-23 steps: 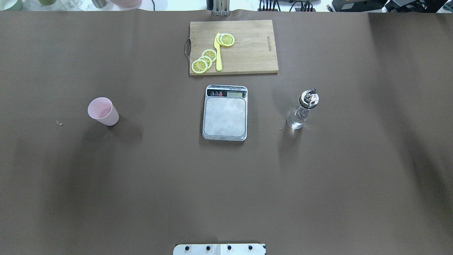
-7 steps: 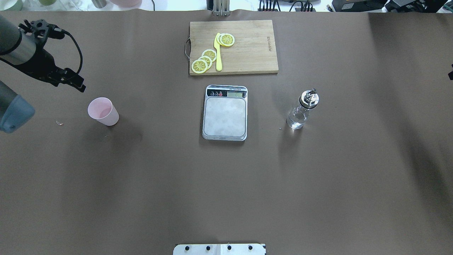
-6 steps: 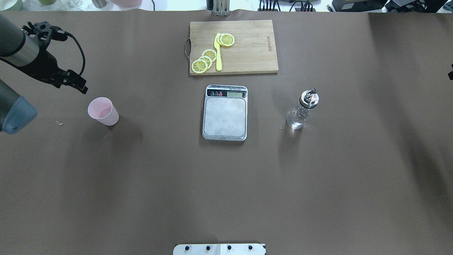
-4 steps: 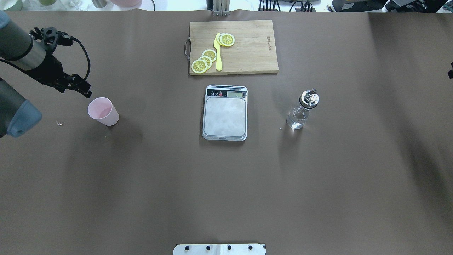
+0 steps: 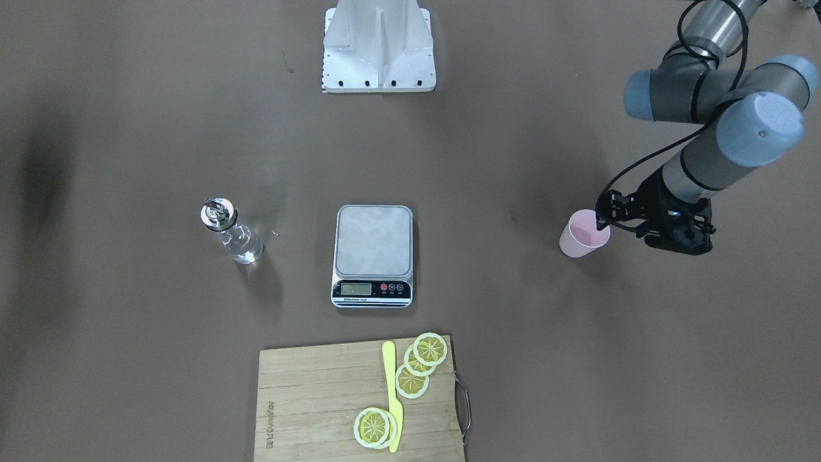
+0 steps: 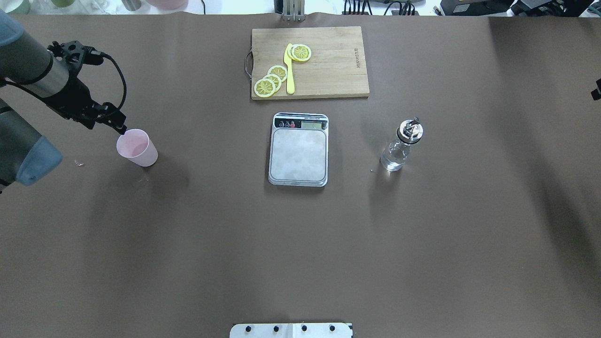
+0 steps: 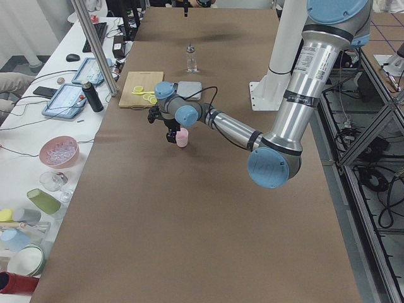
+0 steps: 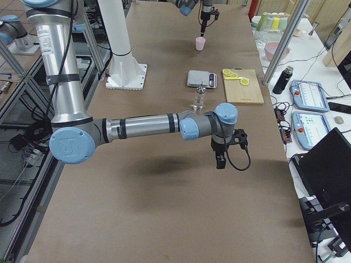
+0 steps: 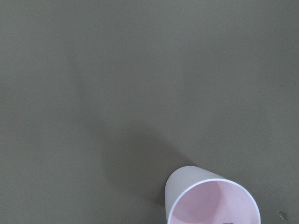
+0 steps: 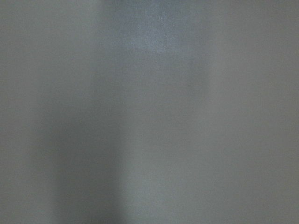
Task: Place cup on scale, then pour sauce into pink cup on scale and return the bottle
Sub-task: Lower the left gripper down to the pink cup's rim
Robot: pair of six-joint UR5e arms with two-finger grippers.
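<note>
Where target sits: small pale pink plastic tumbler [image 6: 136,147], upright, 5 o'clock of left gripper [image 6: 120,127]
Nearer arm: left
Jaws: cannot tell

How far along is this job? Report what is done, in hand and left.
Done: nothing; the platform of the scale is bare. In hand: the left gripper is close beside the pink cup, which stands on the table, not lifted. Left: set the cup on the scale, pour from the glass bottle, standing untouched with the right gripper far from it, and put it back.
</note>
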